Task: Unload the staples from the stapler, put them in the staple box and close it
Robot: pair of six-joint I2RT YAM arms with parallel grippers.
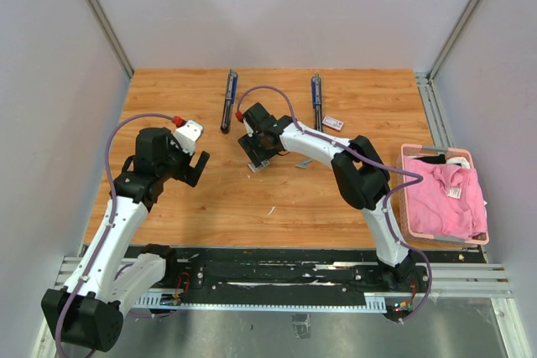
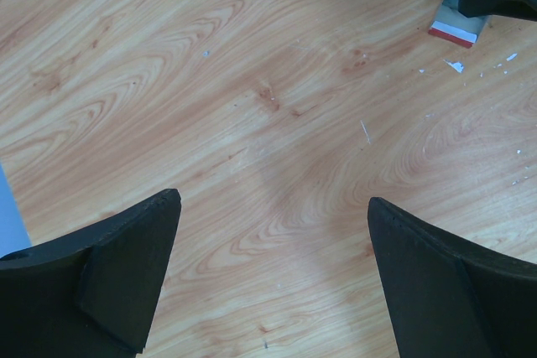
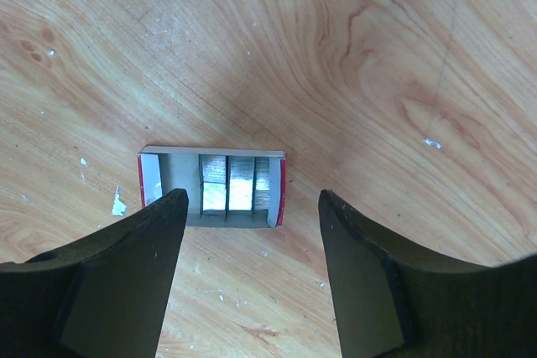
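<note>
The left arm bends up and leans in over the bench. Its left hand hangs above bare wood with its two black fingers wide apart and nothing between them. Only the finger ends fit in the left wrist view.

Far back lies a long dark stapler; the left wrist view cuts off all but its tip.

The right arm reaches far across to the left. Its right hand points down, fingers spread, holding nothing. Right under it sits a little open box with red edges and shiny rows of staples inside. The left finger hides the box's near left corner. I can read no words on it.

A tiny staple bit lies alone on the wood. A thin silver strip lies just right of the right hand.

A second stapler lies at the back, with a small white box beside it. Its print is too small to read.

At the far right, a basket holds a pink cloth with a white tag I can't read.
</note>
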